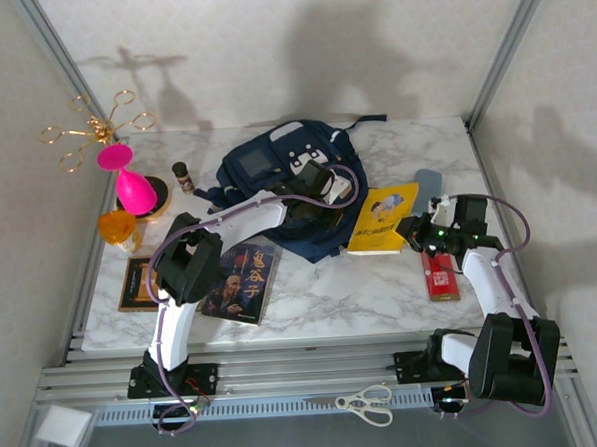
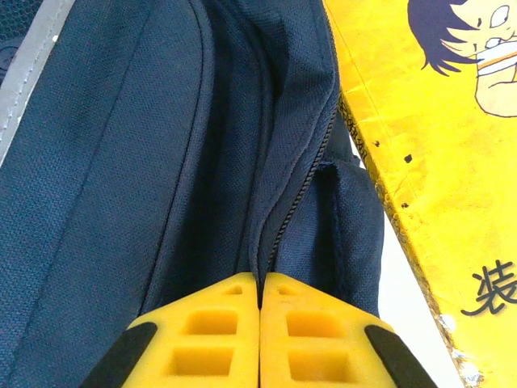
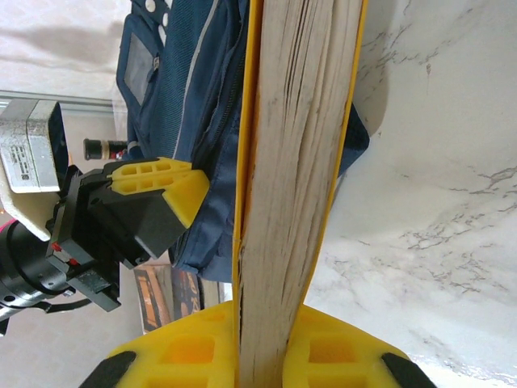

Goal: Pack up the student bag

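The student bag (image 1: 276, 175) is lying flat toward the back middle of the marble table (image 1: 333, 302), its grey-striped front facing up. At the bag's right edge the left gripper (image 1: 329, 194) is reaching in low, its yellow fingers (image 2: 210, 323) pressing together with no gap between them and pinching a thin fold of navy fabric beside the zipper line, which is running straight into the seam between the tips. Just right of the bag a yellow book (image 1: 383, 217) is being held up off the table. The right gripper (image 1: 411, 230) is clamping that book by its far-from-bag edge, one finger sitting on each cover and the page block showing between them in the right wrist view. In front of the bag, toward its left, a dark book with a portrait cover (image 1: 239, 282) is lying flat. To the bag's left a small dark bottle (image 1: 183, 175) and a pink goblet (image 1: 128, 182) are standing upright. Beyond the yellow book from the bag, a red box (image 1: 440, 274) is lying flat.
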Controlling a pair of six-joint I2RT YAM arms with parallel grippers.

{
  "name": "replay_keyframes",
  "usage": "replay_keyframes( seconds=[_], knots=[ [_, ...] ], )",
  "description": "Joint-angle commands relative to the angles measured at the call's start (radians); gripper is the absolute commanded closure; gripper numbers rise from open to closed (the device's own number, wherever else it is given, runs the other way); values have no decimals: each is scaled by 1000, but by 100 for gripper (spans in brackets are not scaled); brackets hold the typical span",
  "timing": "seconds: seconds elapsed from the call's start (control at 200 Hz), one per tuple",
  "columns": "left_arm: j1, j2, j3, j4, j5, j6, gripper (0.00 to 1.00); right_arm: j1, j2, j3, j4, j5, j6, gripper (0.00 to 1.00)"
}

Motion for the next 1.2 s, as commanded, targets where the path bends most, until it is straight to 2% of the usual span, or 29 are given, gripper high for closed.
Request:
replay_keyframes(
  seconds=[0.0,0.11,0.305,0.386,0.466,0.531,0.646,0.686,0.731,0.836,1.001,1.197],
  knots=[
    [18,-61,-4,47,44,-24,86,5,-24,11,33,-32,-12,100],
    [21,-76,-22,67,38,-25,86,4,-24,9,35,-34,-12,100],
    [23,-49,-13,56,36,-28,91,5,-24,13,38,-37,-12,100],
    [23,-40,-12,53,35,-26,88,4,-23,12,37,-37,-12,100],
    [14,-34,-12,42,29,-5,82,5,-23,16,37,-37,-10,100],
    [6,-25,-16,38,19,12,81,6,-24,17,38,-37,-7,100],
    [6,-7,-8,32,9,17,90,6,-24,17,40,-37,-4,100],
    [6,-10,-9,37,-2,15,91,5,-26,16,39,-37,-4,100],
    [8,-13,-7,38,-5,16,88,6,-30,17,35,-37,-5,100],
    [8,-17,-2,39,30,19,76,5,-30,18,30,-36,-10,100],
    [8,6,3,33,61,22,74,4,-29,16,38,-36,-4,100],
    [9,29,12,32,44,21,76,5,-27,13,38,-36,-6,100]
  ],
)
